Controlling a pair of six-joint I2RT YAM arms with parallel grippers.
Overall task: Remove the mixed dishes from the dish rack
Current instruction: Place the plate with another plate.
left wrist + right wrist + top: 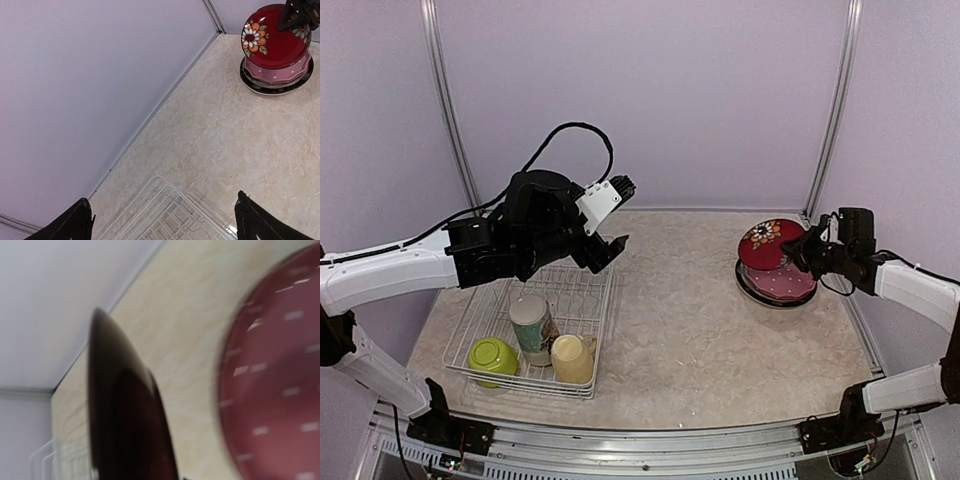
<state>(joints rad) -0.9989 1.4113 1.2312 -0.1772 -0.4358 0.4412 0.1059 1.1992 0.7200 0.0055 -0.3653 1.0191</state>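
Note:
The dish rack (582,300), a white wire basket at the left, holds a lime-green bowl (492,357), a white floral mug (532,325) and a pale yellow mug (573,358). My left gripper (617,220) hangs open and empty above the rack's far right corner (165,210); its fingertips (80,222) stand wide apart. At the right, my right gripper (802,248) is shut on the rim of a dark red flowered plate (767,243) (275,37) (125,415). It holds the plate tilted over a pink dotted plate (788,285) (280,390) that lies on a black plate (260,89).
Lilac walls close the table at the back and sides, with metal posts (830,110) in the corners. The plate stack sits near the back right corner. Bare marbled tabletop (690,330) lies between the rack and the stack.

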